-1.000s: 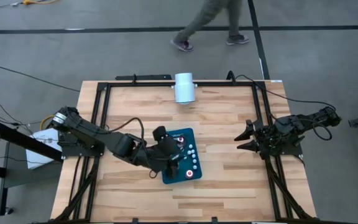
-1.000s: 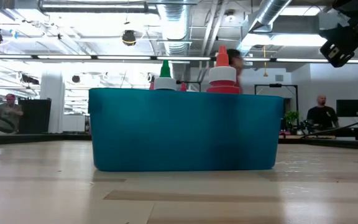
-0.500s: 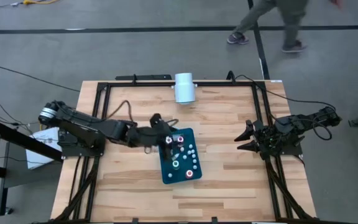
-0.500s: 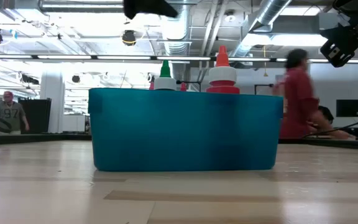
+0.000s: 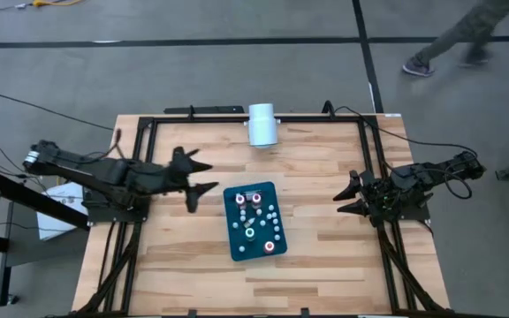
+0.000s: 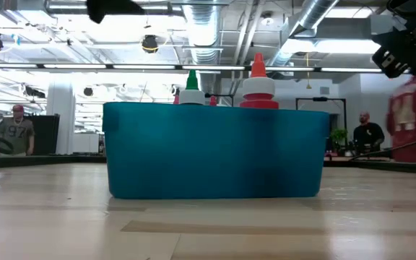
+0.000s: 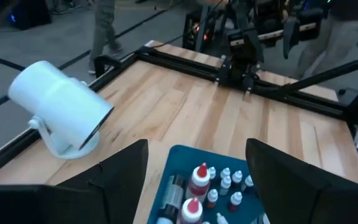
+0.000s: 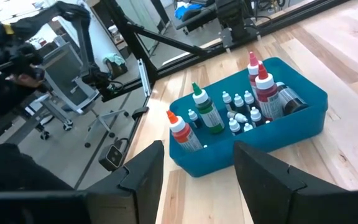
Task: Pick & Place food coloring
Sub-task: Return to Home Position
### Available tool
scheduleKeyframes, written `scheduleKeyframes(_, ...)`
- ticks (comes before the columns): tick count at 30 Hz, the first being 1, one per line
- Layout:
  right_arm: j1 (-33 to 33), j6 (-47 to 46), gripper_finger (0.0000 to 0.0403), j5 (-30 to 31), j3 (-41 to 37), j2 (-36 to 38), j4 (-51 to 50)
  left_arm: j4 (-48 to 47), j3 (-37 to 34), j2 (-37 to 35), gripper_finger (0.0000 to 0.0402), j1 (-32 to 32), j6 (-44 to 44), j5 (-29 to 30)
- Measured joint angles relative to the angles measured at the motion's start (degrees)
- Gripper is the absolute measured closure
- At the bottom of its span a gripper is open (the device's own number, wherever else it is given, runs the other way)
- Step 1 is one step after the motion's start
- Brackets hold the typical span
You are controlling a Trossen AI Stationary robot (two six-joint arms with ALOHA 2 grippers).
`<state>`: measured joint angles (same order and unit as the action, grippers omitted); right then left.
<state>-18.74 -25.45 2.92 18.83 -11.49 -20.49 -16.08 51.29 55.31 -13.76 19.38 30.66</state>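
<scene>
"Room to move?"
"My left end effector [image 5: 203, 177] hangs spread and empty over bare worktop [image 5: 175, 256], near the blue bin [image 5: 236, 248] that holds the food coloring [image 5: 256, 219]. My right end effector [image 5: 343, 199], also spread, waits by the right edge."
"Obstacles?"
"A white cylinder [image 5: 262, 124] at the far edge; a person [image 5: 453, 40] walks beyond."

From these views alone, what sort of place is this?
Likely a robotics lab in an open industrial hall: exposed ceiling ducts, left gripper and right gripper open above a framed wooden table, office chair beyond.
</scene>
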Motion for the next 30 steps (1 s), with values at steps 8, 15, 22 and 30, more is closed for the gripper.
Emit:
scheduleKeyframes(8, 0.1, 0.0, 0.0221, 0.0, 0.0, 0.0, 0.0, -1.0, -9.7, -13.4, 0.0139, 0.0, 1.9, 1.4)
scheduleKeyframes(15, 0.1, 0.0, 0.0221, 0.7, 0.0, 0.0, 0.0, -1.1, -16.5, -23.0, 0.0139, 0.0, 2.2, 1.2)
scheduleKeyframes(22, 0.1, 0.0, 0.0221, 1.9, 0.0, 0.0, 0.0, 0.2, -23.2, -33.2, 0.0139, 0.0, 1.4, -0.1)
scheduleKeyframes(30, 0.1, 0.0, 0.0221, 1.7, 0.0, 0.0, 1.4, 0.7, -29.1, -42.5, 0.0139, 0.0, 1.3, -1.8)
